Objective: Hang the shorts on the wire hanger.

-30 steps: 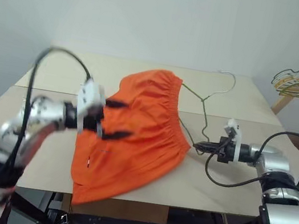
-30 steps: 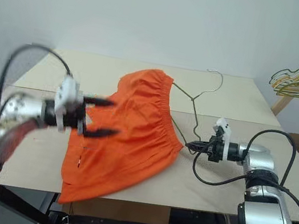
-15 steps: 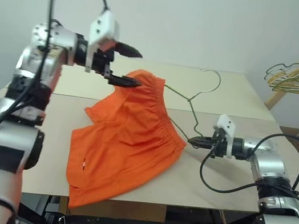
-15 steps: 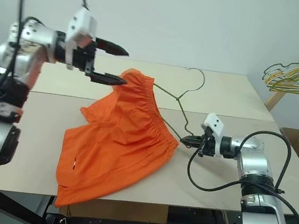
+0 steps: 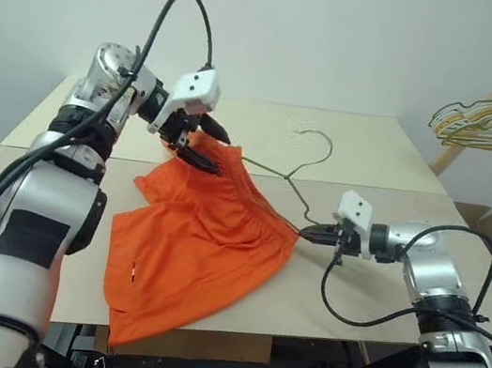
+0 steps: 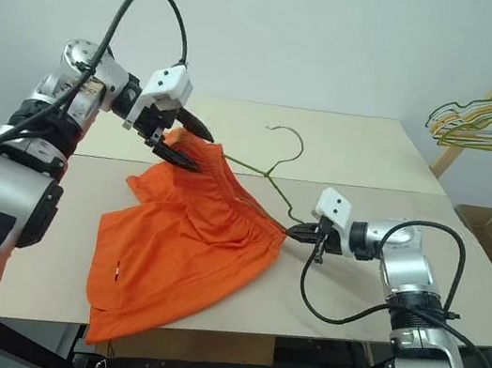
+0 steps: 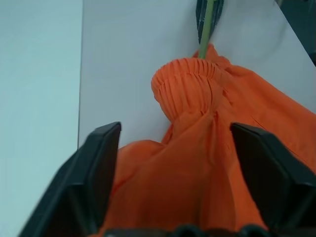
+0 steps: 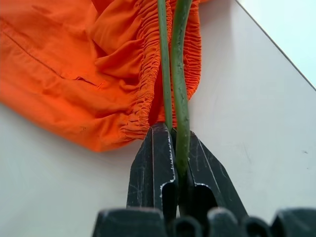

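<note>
The right claw (image 6: 293, 233), pressed shut on the wire hanger (image 6: 281, 160) at its lower corner beside the orange shorts (image 6: 182, 249), faces the left claw (image 6: 187, 142), fingers spread around the shorts' raised waistband, the rest draped over the table (image 6: 367, 148).

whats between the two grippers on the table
The shorts and the hanger wire threaded into them, in the left eye view.
</note>
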